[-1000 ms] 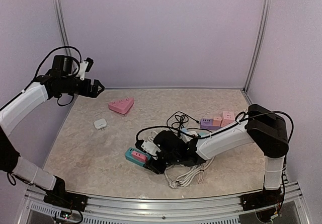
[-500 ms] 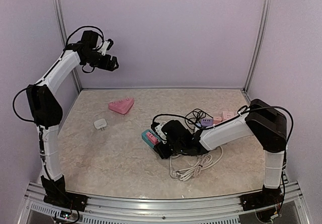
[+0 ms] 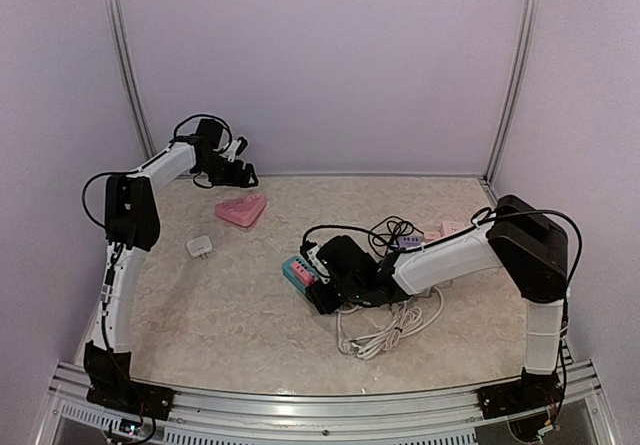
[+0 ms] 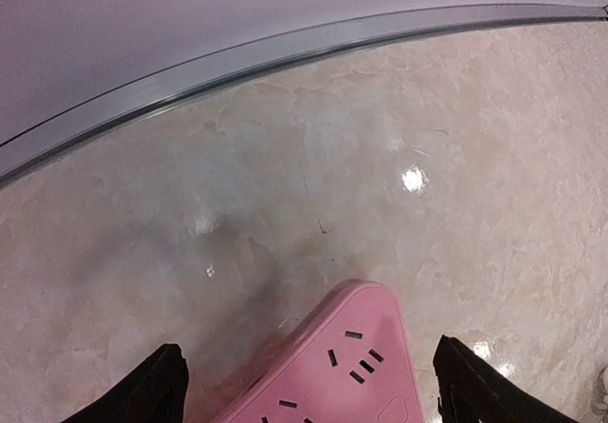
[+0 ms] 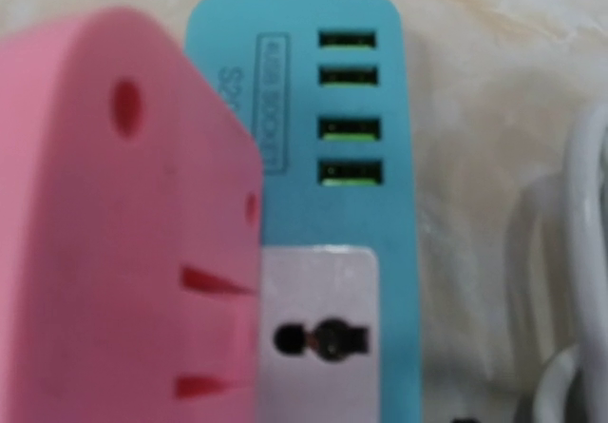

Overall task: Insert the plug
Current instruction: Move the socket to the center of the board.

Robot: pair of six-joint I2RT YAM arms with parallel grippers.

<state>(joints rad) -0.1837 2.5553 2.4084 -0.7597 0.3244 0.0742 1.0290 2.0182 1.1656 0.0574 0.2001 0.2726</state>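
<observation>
A small white plug [image 3: 200, 247] lies on the table at the left, untouched by either gripper. My left gripper [image 3: 241, 175] hovers over the back corner of a pink triangular socket block [image 3: 241, 210]. In the left wrist view that gripper [image 4: 309, 371] is open, its fingertips [image 4: 157, 385] wide on either side of the pink block [image 4: 332, 371]. My right gripper [image 3: 318, 290] is pressed against a teal power strip [image 3: 298, 272] with a pink part on it. The right wrist view shows the teal strip [image 5: 366, 109] very close, but no fingers.
A loose white cable [image 3: 385, 330] lies coiled in front of the right arm, with black cable [image 3: 385, 233] behind it. Pastel purple and pink socket cubes [image 3: 430, 235] sit at the right back. The back wall rail [image 4: 285, 48] runs just beyond the pink block.
My left arm swung from high at the far left to the back and down over the pink triangular block. The right gripper shifted the teal strip back and to the right, then stayed.
</observation>
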